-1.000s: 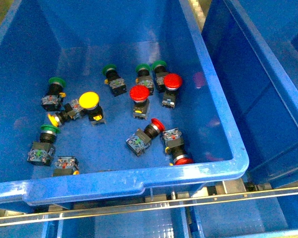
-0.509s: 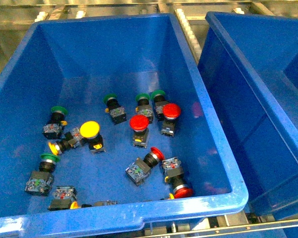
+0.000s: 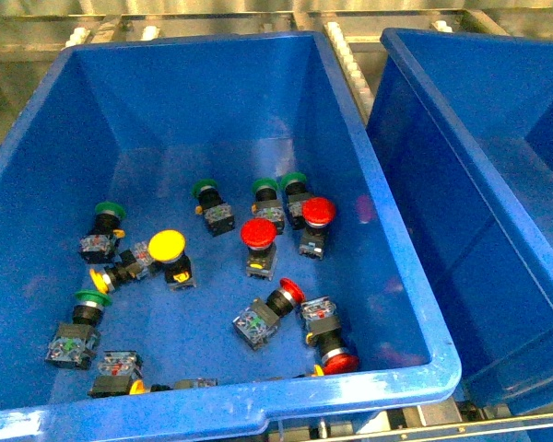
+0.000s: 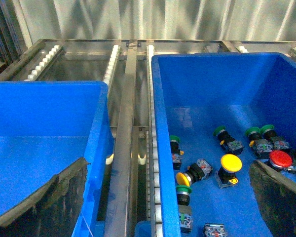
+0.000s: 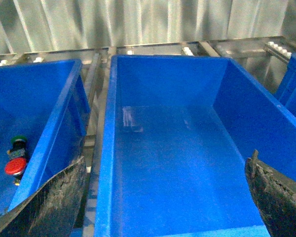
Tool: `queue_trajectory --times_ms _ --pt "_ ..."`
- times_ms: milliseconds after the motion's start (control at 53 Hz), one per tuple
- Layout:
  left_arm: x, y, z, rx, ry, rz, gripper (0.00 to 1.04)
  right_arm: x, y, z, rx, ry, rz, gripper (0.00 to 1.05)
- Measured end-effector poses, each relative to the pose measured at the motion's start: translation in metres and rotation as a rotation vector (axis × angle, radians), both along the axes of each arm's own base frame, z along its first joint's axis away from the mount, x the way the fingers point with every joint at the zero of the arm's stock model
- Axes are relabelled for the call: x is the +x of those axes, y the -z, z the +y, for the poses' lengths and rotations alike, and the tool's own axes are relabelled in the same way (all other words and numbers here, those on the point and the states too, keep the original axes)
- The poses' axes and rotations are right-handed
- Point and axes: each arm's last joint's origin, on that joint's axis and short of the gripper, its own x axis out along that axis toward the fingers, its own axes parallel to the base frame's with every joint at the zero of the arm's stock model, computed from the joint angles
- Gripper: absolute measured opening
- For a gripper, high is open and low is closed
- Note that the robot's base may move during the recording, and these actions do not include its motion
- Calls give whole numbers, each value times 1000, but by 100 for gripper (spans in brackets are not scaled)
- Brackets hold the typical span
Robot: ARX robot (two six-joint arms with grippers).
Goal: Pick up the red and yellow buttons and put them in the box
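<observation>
Several red buttons point(image 3: 258, 232) and yellow buttons point(image 3: 167, 245) lie on the floor of the middle blue bin point(image 3: 37, 138), mixed with green-capped ones. The box point(image 3: 461, 175) stands right beside that bin, on its right; its inside shows bare in the right wrist view point(image 5: 172, 163). My left gripper point(image 4: 160, 200) hangs open above the bin's left wall, with two yellow buttons point(image 4: 231, 163) and green-capped ones below it. Over the box my right gripper point(image 5: 163, 202) is open and holds nothing. Neither arm shows in the front view.
Green-capped buttons point(image 3: 204, 190) lie among the red and yellow ones. Another blue bin point(image 4: 44, 143) stands left of the button bin, across a metal roller rail point(image 4: 126, 148). Corrugated metal wall behind.
The front view has shifted: the button bin now shows its whole far wall and its near rim sits at the picture's bottom. The buttons keep their places in the bin.
</observation>
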Motion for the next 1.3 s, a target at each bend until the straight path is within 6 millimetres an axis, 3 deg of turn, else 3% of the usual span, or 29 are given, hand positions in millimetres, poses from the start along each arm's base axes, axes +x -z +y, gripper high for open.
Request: queue_trajectory --times_ms 679,717,811,849,924,1151,1301 --pt "0 0 0 -2 6 3 97 0 0 0 0 0 0 98" --pt "1 1 -1 -32 64 101 97 0 0 0 0 0 0 98" --pt "3 -6 -8 -200 242 555 97 0 0 0 0 -3 0 98" --pt "6 -10 -12 -232 260 680 97 0 0 0 0 -2 0 98" --pt "14 -16 -16 -244 270 745 97 0 0 0 0 -2 0 98" --pt "49 -59 -19 -153 262 644 97 0 0 0 0 -2 0 98" --pt "79 -71 -20 -36 263 590 97 0 0 0 0 -2 0 98"
